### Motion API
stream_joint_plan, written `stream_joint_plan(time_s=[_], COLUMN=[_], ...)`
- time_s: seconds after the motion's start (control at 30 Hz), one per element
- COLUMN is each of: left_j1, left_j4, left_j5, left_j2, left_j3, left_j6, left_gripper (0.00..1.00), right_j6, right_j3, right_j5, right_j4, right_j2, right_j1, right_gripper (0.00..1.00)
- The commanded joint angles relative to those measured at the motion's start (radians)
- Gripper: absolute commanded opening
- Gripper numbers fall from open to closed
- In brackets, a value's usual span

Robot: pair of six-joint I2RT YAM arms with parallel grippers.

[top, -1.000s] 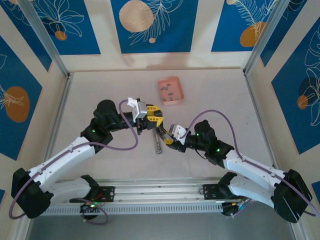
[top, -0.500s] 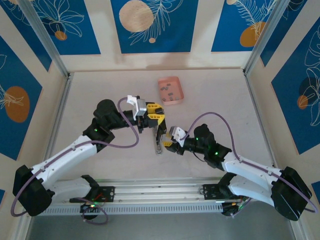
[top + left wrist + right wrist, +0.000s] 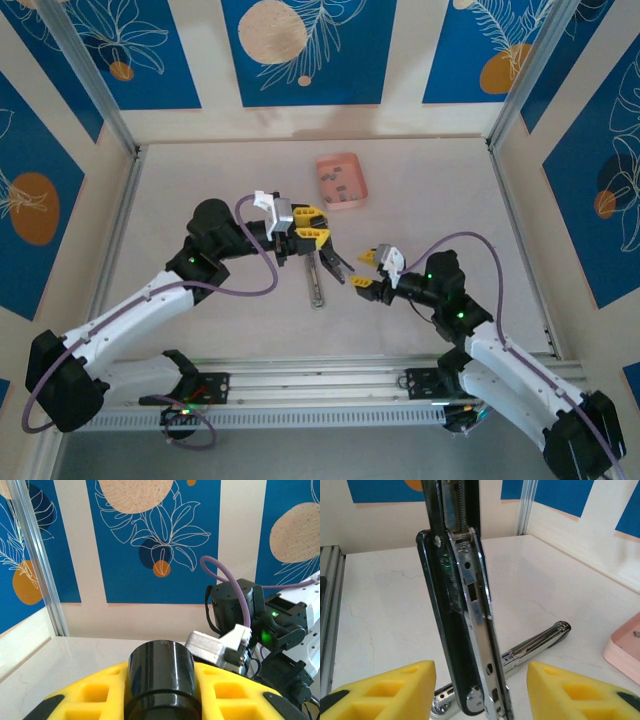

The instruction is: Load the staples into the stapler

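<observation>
Stapler (image 3: 462, 630) stands hinged open, its top cut off; left claw (image 3: 320, 245) clamps it, right claw (image 3: 360, 270) gapes, untouching.

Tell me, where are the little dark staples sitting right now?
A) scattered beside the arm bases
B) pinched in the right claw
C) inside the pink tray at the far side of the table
C, since the staples show as small dark strips lying inside the pink tray.
</observation>
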Motion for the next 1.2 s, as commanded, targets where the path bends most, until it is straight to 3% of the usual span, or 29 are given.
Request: stream_joint_plan(time_s=[0.0,0.27,0.77,0.93,1.07,1.17], left_j1=[-0.006,-0.007,-0.006,-0.007,-0.007,-0.006], left_j4=[0.082,0.088,0.104,0.117,0.114,0.111], left_j5=[0.020,0.047,0.070,0.081,0.069,0.030], left_j2=[-0.012,-0.004,0.007,0.011,0.006,-0.003], left_j3=[0.009,0.015,0.026,0.029,0.023,0.007], left_j6=[0.021,0.017,0.004,-0.006,-0.006,-0.003], left_gripper=[0.06,0.07,0.07,0.07,0.11,0.22], right_j6=[-0.018,-0.028,-0.083,-0.071,-0.062,-0.039], right_j3=[0.063,0.237,0.414,0.421,0.423,0.414], right_j5=[-0.178,-0.403,-0.511,-0.531,-0.548,-0.522], right_j4=[-0.090,-0.073,-0.081,-0.052,-0.047,-0.051], right_j2=[-0.001,0.198,0.461,0.498,0.504,0.494], right_j1=[-0.062,-0.092,0.024,0.031,0.023,0.015], right_gripper=[0.53,0.58,0.52,0.37,0.00,0.00])
